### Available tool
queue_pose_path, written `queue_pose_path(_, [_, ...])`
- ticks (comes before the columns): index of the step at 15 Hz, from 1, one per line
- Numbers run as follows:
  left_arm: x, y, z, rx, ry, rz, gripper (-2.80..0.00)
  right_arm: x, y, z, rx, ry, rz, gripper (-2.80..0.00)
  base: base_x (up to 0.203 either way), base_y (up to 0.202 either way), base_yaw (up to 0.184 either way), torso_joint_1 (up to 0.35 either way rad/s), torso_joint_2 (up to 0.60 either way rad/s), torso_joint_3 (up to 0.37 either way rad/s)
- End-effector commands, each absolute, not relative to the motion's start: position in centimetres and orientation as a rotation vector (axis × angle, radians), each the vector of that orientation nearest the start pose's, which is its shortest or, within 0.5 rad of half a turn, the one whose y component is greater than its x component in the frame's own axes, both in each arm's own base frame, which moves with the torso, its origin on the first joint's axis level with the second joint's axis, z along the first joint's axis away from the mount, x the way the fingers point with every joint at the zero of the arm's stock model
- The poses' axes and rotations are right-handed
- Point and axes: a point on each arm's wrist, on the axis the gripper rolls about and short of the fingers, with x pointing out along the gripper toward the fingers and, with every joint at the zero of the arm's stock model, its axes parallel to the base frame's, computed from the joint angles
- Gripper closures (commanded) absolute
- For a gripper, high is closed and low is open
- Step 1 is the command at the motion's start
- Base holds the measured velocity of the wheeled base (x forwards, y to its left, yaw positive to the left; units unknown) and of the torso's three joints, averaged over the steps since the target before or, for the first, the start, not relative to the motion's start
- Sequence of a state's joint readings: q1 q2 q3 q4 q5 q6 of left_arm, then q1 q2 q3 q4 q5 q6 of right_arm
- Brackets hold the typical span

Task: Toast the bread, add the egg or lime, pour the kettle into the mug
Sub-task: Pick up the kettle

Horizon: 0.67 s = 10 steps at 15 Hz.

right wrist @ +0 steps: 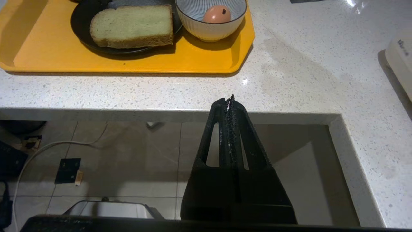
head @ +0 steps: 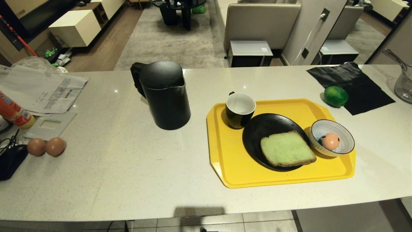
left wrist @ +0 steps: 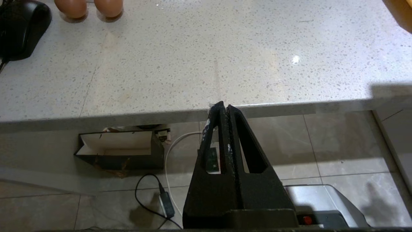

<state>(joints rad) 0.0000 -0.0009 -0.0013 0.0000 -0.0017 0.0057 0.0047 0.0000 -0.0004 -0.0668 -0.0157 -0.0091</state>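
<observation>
Kettle (head: pixel 165 96) is standing left of the yellow tray (head: pixel 225 154); on it you are seeing the mug (head: pixel 239 110), bread (head: pixel 286 149) lying on a black plate (head: pixel 260 129), and the egg (head: pixel 330 141) sitting in a striped bowl (head: pixel 346 135). Lime (head: pixel 335 96) is resting far right. Nothing looks started. Left gripper (left wrist: pixel 223 108) and right gripper (right wrist: pixel 229 100) are hanging closed and empty below the counter's near edge. Only the edge of a cream appliance, likely the toaster, is showing at the far right.

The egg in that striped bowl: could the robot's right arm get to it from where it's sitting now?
Probably yes. The right gripper hangs shut below the counter's front edge, and only bare counter lies between it and the tray. The egg sits uncovered in the open bowl, so nothing blocks it from above.
</observation>
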Motion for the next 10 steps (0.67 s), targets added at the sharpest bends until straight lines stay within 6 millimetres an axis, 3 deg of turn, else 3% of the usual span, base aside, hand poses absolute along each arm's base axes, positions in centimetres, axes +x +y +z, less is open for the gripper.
queue_pose_path(1, [-2.29, -0.01, 7.59, 0.006, -0.002, 0.0, 0.0, -2.09, -0.04, 7.52, -0.01, -0.04, -0.008, 0.0, 0.0, 0.0, 0.0, 0.0, 0.0, 0.0])
queue_pose_path(8, [-2.3, -0.01, 7.61, 0.009, -0.002, 0.0, 0.0, -2.09, -0.04, 7.52, -0.015, -0.04, -0.005, 0.0, 0.0, 0.0, 0.0, 0.0, 0.0, 0.0])
queue_pose_path(10, [-2.3, -0.01, 7.63, 0.009, -0.003, 0.0, 0.0, -2.09, -0.04, 7.52, -0.015, -0.04, -0.005, 0.0, 0.005, 0.01, -0.153, 0.003, 0.0, 0.001])
